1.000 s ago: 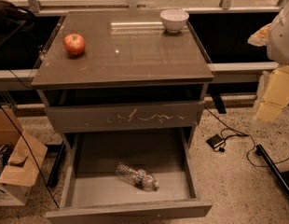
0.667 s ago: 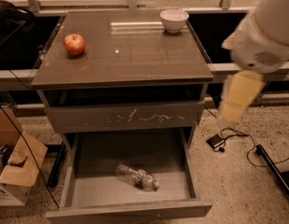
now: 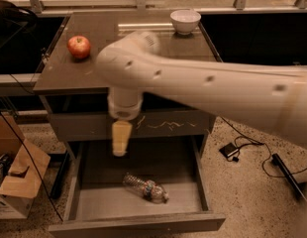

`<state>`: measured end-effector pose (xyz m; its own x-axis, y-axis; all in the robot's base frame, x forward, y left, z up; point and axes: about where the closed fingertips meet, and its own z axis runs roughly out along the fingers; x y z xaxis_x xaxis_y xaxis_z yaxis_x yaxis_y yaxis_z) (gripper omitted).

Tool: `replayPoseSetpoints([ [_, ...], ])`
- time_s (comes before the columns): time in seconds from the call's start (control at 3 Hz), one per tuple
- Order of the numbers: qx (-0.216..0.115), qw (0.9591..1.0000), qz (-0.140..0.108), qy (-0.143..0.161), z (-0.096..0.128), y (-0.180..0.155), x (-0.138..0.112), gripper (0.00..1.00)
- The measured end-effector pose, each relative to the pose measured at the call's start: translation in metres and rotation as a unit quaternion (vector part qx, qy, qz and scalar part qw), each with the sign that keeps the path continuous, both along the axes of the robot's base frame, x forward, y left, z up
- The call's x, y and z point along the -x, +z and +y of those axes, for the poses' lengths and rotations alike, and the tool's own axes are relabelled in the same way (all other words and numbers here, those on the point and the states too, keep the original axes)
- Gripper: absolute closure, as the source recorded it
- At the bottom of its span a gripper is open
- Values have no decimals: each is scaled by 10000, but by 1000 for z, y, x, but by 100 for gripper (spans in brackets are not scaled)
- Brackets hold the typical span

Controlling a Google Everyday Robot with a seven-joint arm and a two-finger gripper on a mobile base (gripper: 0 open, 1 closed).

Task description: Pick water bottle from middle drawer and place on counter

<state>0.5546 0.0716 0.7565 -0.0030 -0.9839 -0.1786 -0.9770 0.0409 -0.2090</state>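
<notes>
The robot's arm reaches across the front of the cabinet, and its tool hangs point-down just below the scratched drawer front, over the rear left part of the open middle drawer. Whether the tool is open or closed cannot be told from this view; it holds nothing.

The water bottle lies on its side on the drawer floor, set diagonally, nearer the front and to the right of the tool, and well apart from it. The counter above carries an apple at its left and a white bowl at the back.

The pick has probably not begun, and several things could spoil it. A round, ribbed bottle lying flat is likely to roll if the tool touches one side first, and it could end up against a drawer wall where a grasp is harder. Thin clear plastic may also buckle or slip under a squeeze. The wrist sits close to the scratched drawer front, so a careless descent or lift could knock it. On placing, the apple and the white bowl would need to be avoided.
</notes>
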Motion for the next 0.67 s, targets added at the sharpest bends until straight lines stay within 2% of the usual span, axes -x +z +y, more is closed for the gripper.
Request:
replayPoseSetpoints([
  [0.33,148,9997,116,136,44,-49,-10,0],
  [0.67,148,9997,116,136,44,-49,-9,0],
])
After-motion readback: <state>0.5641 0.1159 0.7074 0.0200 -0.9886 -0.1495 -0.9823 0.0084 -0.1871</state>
